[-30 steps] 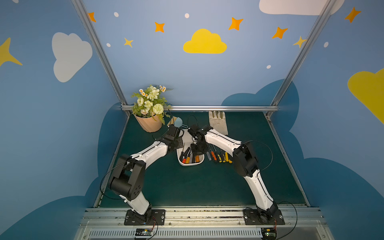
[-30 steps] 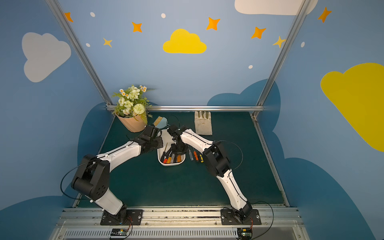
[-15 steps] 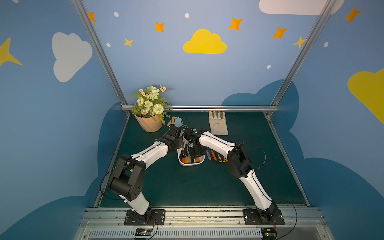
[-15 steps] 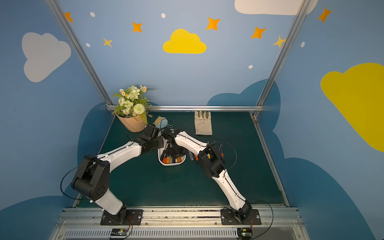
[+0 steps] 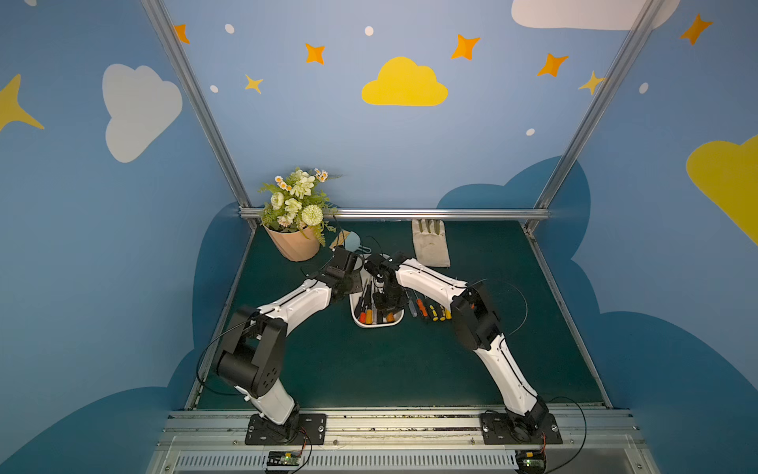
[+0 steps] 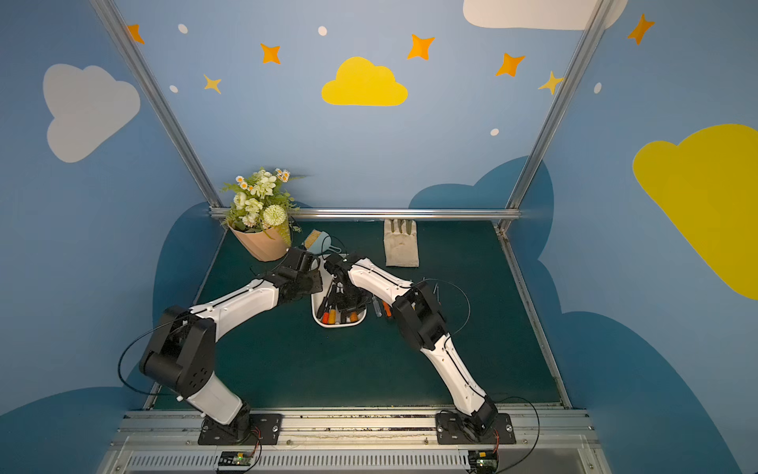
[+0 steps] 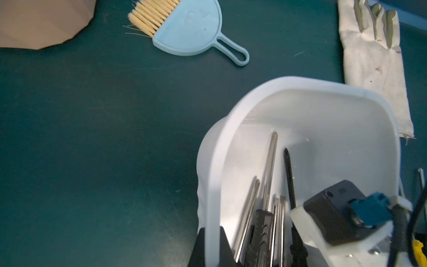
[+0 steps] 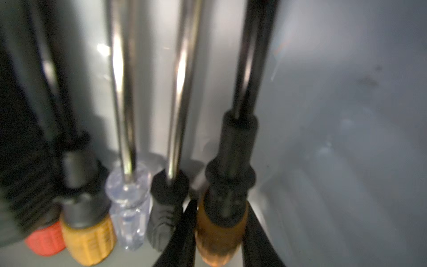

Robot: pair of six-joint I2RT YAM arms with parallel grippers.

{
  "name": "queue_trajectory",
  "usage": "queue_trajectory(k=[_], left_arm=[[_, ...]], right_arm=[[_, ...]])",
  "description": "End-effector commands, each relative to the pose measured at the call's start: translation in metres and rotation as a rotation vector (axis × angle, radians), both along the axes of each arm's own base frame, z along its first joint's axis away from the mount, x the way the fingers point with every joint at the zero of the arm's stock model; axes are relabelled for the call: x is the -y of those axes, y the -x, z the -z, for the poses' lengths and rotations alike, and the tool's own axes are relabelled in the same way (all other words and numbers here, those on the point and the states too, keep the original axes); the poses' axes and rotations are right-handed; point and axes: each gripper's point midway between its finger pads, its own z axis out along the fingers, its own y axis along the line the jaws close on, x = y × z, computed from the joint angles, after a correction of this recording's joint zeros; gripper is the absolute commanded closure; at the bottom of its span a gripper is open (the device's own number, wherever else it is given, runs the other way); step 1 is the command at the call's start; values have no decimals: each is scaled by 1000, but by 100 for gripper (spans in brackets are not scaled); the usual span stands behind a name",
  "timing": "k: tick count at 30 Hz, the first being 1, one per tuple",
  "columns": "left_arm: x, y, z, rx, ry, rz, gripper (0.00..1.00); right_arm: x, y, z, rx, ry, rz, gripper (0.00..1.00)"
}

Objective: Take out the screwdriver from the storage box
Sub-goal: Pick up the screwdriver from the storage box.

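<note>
At the box's (image 5: 376,325) near end, the right end effector (image 8: 221,205) pinches the screwdriver's (image 8: 231,143) smooth amber handle, last in a row of ribbed and clear handles. Its round black shaft runs straight away from the robot along the box floor, so a plain upward lift should free it. Further back, the left end effector (image 7: 212,247) clamps the glossy white plastic rim.

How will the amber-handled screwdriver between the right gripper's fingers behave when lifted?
The screwdriver looks rigid: it should lift as one piece. Held by the handle end in the right gripper, its long shaft may tip down. The rounded handle could twist.
</note>
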Motion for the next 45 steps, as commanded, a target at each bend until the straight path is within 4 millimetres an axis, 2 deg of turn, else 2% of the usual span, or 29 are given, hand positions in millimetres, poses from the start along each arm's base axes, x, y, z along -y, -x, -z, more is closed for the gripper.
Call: queue_trajectory(k=[1, 6, 14, 33, 41, 45], left_arm=[[3, -16, -42, 123, 48, -9, 98], [-2, -17, -41, 121, 47, -25, 98], [-3, -18, -38, 109, 57, -32, 98], [-4, -19, -35, 97, 74, -39, 98], [-3, -18, -34, 91, 77, -36, 98], [-6, -19, -34, 92, 72, -44, 98]], right_arm=[[28, 6, 29, -2, 127, -9, 85], [20, -4, 1, 89, 54, -9, 100], [19, -16, -33, 201, 0, -1, 100], [7, -22, -74, 280, -103, -9, 100], [3, -25, -100, 336, -154, -20, 100], [9, -25, -113, 360, -156, -5, 100]])
